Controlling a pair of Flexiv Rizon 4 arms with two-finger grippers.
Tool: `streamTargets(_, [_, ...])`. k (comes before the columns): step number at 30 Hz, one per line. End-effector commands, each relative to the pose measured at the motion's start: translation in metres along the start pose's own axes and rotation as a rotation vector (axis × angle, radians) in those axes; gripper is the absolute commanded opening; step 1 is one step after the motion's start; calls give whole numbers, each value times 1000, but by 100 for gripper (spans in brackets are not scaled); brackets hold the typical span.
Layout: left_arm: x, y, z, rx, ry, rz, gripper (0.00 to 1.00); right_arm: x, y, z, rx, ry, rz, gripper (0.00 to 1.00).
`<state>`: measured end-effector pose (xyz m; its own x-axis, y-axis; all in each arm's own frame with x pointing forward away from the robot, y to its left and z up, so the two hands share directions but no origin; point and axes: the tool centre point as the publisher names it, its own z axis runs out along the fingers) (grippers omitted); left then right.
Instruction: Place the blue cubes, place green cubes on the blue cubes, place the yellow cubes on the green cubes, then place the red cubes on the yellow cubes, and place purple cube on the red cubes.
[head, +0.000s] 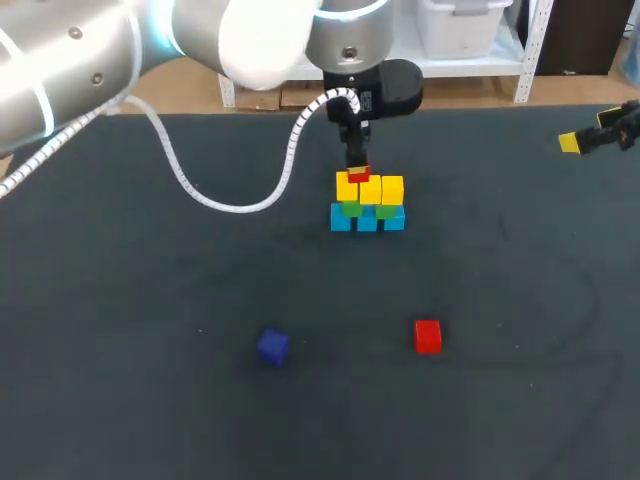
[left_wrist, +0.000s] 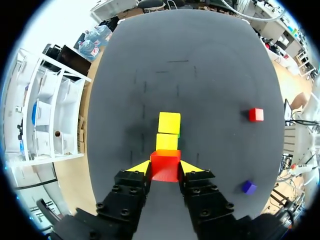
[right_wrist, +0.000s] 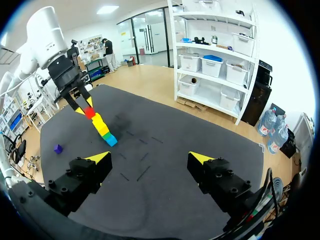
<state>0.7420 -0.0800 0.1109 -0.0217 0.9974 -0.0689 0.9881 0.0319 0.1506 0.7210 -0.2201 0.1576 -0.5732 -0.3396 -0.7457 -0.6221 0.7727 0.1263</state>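
Currently the red-on-yellow step is in hand. A red cube (left_wrist: 166, 161) is pinched from both sides between the fingers of the left gripper (left_wrist: 166, 168), at the top of the stack. In the head view it is held at the nine o'clock end of the row of yellow cubes (head: 370, 188), which rests on the green cubes (head: 351, 208) and the blue cubes (head: 366, 219). Whether the held cube already rests on the yellow row cannot be told.

A second red cube (head: 427, 336) lies on the table (head: 120, 300) at about five o'clock from the stack, well apart from it. The purple cube (head: 272, 346) lies at about seven o'clock. The right gripper (right_wrist: 149, 157) is spread wide and empty, off at two o'clock from the stack.

Next, the held cube would need to be seated squarely, the fingers parted, and the gripper lifted straight up, so that the narrow stack is not nudged. After that the loose red cube is to be fetched.
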Motion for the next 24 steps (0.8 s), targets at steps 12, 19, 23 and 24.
streamTargets(12, [-1,14,12,15,35,1,0,0,-1,1,-4,-2,-1,100])
streamTargets(19, [0,12,13,12,38,5,4,0,-1,1,-4,-2,-1,100])
streamTargets(23, [0,11,15,10,41,6,14,0,-1,1,-4,-2,-1,100])
streamTargets(24, [0,11,15,9,43,6,17,0,-1,1,-4,-2,-1,100])
